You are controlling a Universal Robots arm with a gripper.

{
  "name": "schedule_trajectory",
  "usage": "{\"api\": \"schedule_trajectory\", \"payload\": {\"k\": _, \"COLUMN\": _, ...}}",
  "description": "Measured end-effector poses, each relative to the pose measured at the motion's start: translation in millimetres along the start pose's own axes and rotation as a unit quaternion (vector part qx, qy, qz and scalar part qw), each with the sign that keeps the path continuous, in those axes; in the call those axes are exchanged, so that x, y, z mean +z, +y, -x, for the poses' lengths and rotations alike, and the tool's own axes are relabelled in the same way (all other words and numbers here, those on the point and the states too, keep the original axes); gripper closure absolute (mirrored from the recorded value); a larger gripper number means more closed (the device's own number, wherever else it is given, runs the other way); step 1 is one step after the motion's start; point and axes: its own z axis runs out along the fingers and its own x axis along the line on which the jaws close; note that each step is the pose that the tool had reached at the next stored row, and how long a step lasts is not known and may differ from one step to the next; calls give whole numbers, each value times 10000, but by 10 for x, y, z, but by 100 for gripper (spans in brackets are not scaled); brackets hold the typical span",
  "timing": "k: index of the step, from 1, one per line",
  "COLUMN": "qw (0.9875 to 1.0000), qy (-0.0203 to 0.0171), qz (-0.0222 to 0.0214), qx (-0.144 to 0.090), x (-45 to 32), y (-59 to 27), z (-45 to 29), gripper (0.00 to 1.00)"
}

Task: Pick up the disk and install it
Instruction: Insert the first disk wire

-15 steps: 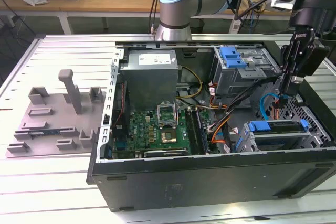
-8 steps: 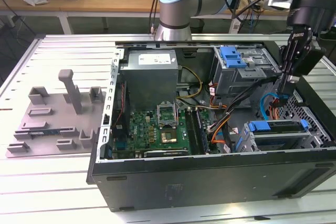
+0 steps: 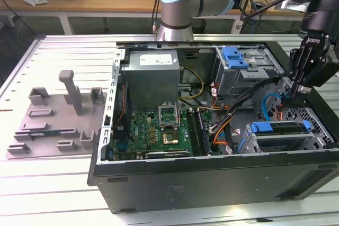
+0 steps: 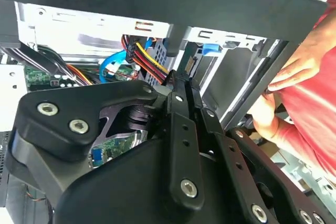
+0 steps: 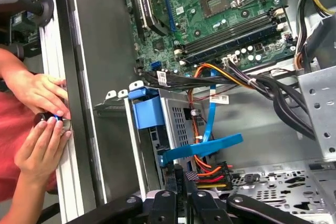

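Note:
The disk [image 3: 286, 127] sits edge-up in the lower drive cage at the exterior view's right end of the open computer case, with its blue carrier end [image 3: 264, 127] showing. My gripper [image 3: 290, 100] reaches down into the case just above and behind that cage. In both wrist views its black fingers [image 4: 178, 83] are nearly closed, most likely on something thin. The tips stand beside the power plug with red, yellow and orange wires [image 5: 211, 173]. The blue carrier tab [image 5: 148, 113] lies a little beyond the fingertips [image 5: 172, 178].
A person's hands [image 5: 42, 108] hold a small object outside the case, away from the gripper. A second cage with a blue latch [image 3: 235, 56] sits at the back. Cables [image 3: 249, 96] cross the case beside the motherboard [image 3: 159, 130]. A grey tray with posts [image 3: 58, 115] lies to the left.

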Motion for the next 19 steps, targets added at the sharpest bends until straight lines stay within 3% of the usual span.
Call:
{"api": "schedule_trajectory", "payload": {"k": 6, "qw": 10000, "qy": -62, "qz": -12, "qx": -30, "x": 62, "y": 5, "z": -169, "gripper": 83}}
{"api": "schedule_trajectory", "payload": {"k": 8, "qw": 10000, "qy": -84, "qz": -14, "qx": -44, "x": 75, "y": 6, "z": -197, "gripper": 83}}
{"api": "schedule_trajectory", "payload": {"k": 12, "qw": 9998, "qy": -162, "qz": -24, "qx": -93, "x": 93, "y": 10, "z": -233, "gripper": 83}}
{"api": "schedule_trajectory", "payload": {"k": 13, "qw": 9998, "qy": -192, "qz": -27, "qx": -109, "x": 95, "y": 12, "z": -236, "gripper": 83}}
{"api": "schedule_trajectory", "payload": {"k": 15, "qw": 9993, "qy": -318, "qz": -37, "qx": -173, "x": 97, "y": 20, "z": -238, "gripper": 83}}
{"api": "schedule_trajectory", "payload": {"k": 19, "qw": 9987, "qy": -432, "qz": -63, "qx": -264, "x": 97, "y": 23, "z": -248, "gripper": 83}}
